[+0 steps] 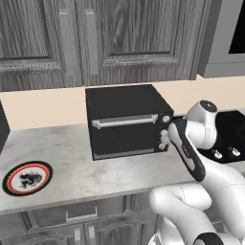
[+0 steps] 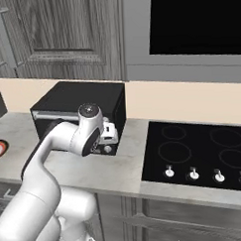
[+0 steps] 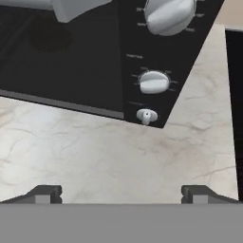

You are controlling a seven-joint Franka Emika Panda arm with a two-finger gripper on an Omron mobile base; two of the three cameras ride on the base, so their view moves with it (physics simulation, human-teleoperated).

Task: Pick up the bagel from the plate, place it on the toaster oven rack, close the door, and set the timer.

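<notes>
On the marble counter (image 1: pixel 72 167), the door (image 1: pixel 125 136) of the black toaster oven (image 1: pixel 127 103) is seen shut, handle (image 1: pixel 124 121) uppermost. The plate (image 1: pixel 27 177) is located well to its left, bare. The gripper (image 3: pixel 121 193) is held near the oven's knobs (image 3: pixel 153 82), fingertips (image 3: pixel 45 193) spread apart, nothing gripped.

Matt black door (image 1: pixel 125 135) with a brushed silver metal handle (image 1: pixel 123 121); smooth silvery knobs (image 3: pixel 153 81) at 3 o'clock of it; veined, polished marble counter (image 1: pixel 95 174); grey grained wood cabinets (image 1: pixel 110 38); glossy plate (image 1: pixel 27 178)
</notes>
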